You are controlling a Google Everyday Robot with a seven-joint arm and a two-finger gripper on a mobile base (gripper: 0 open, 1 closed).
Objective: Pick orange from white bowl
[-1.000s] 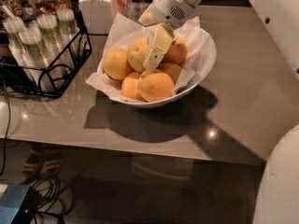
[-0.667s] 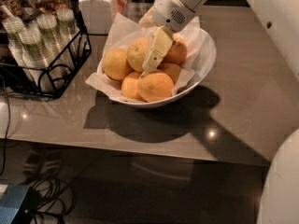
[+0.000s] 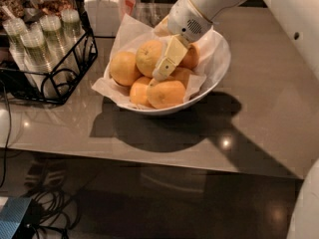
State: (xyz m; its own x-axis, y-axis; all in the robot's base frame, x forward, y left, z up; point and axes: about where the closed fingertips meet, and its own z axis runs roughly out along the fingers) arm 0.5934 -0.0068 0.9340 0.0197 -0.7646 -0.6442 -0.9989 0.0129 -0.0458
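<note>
Camera view shows the gripper lowered into the white bowl, its pale yellow tip slanting down and to the left from the arm's rounded white wrist. Whether the gripper is spread or closed cannot be told from this angle. The slanted tip lies along the right flank of the orange, which sits near the top of the heap, towards the back and left of the bowl's middle. This fruit is paler and more yellow than its neighbours. It looks evenly round, so no long axis can be made out, and which way its stem end points cannot be told. Around it lie other oranges: one just to its left, two at the front beneath the gripper's tip, and a deeper-coloured one on the far side of the gripper. All rest on crinkled white paper that stands up above the bowl's rim at the back. The bowl sits on a grey glossy counter and casts a dark shadow in front. To the left stands a black wire rack holding stacked clear cups. A white jar stands behind the bowl. Below the counter's edge, cables lie on the dark floor.
</note>
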